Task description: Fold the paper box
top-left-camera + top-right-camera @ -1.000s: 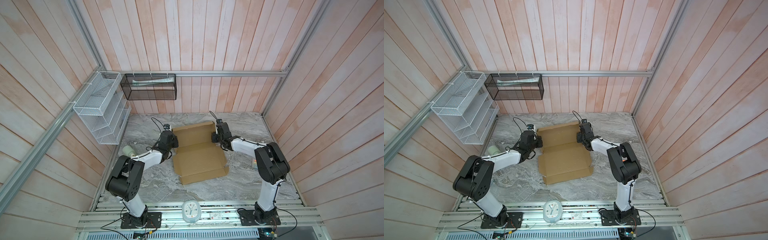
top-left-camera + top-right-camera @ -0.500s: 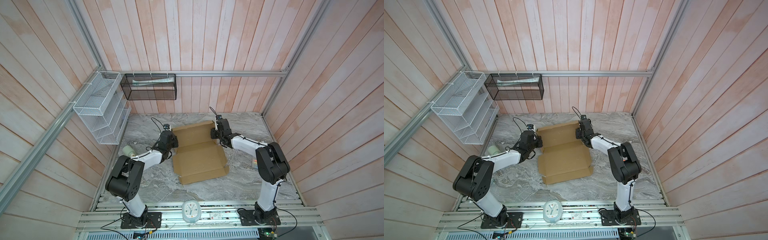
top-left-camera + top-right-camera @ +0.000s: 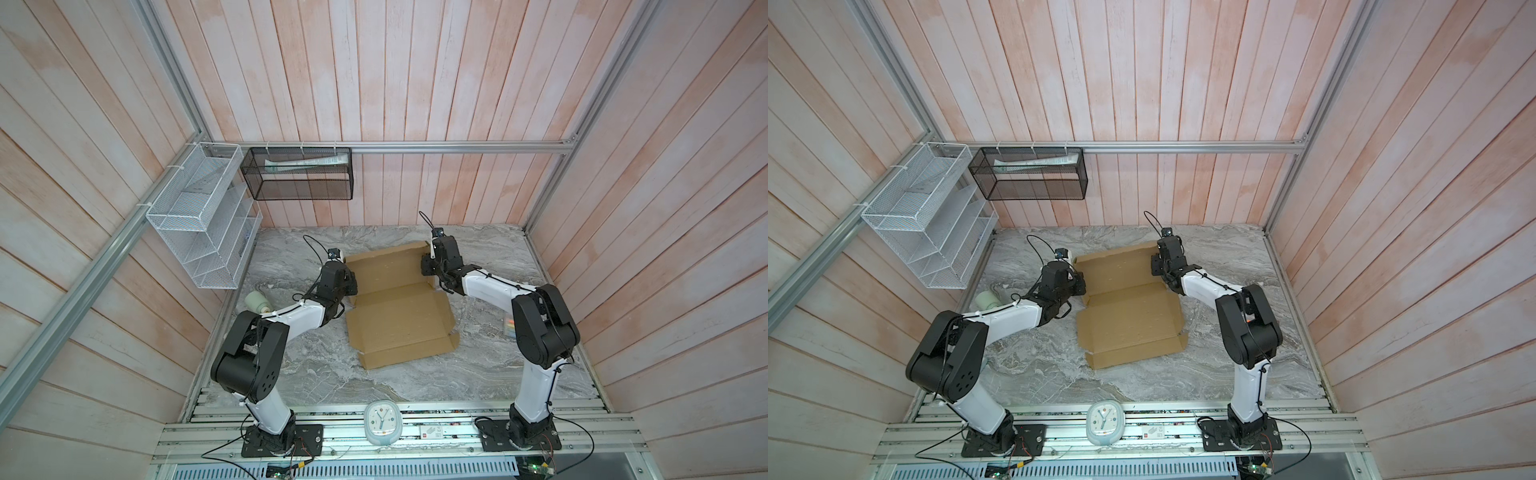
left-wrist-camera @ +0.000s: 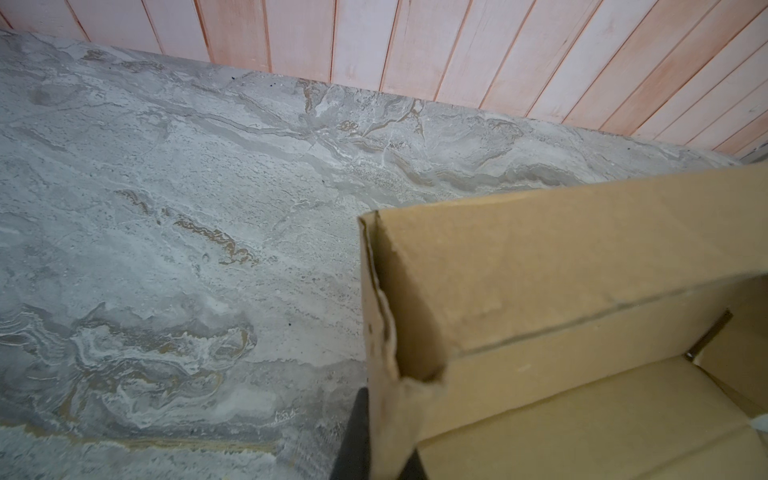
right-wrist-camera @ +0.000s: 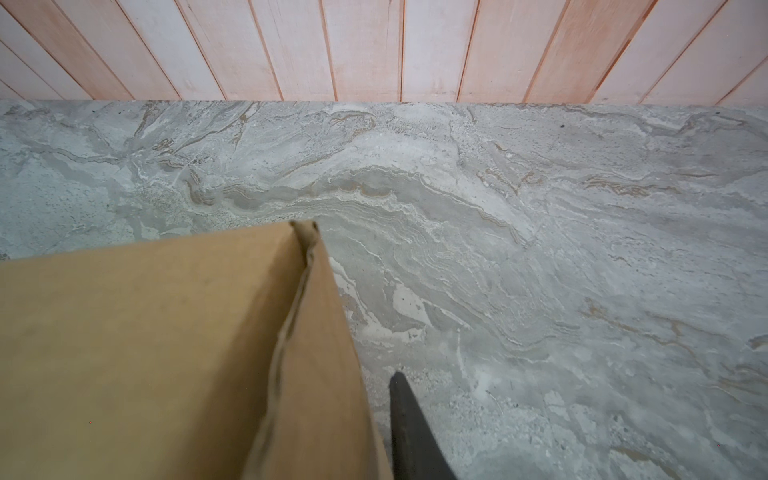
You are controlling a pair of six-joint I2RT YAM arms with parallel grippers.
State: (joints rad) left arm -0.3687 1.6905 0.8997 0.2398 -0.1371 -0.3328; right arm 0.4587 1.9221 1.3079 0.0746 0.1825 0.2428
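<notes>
On the surface (image 3: pixel 415 386) sits the brown paper box (image 3: pixel 399 307), rear walls raised, front flat. The left gripper (image 4: pixel 384 453) pinches its left wall; the right gripper (image 3: pixel 429 268) seems slightly open astride the right wall.

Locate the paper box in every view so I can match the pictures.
Top view: paper box at the middle of the marble table.
Top view: paper box, likewise mid-table.
Left wrist: an upright corner of it, close to the camera.
Right wrist: another upright corner, close up.
Shared landmark: the table's far edge meeting the pink plank wall.
</notes>
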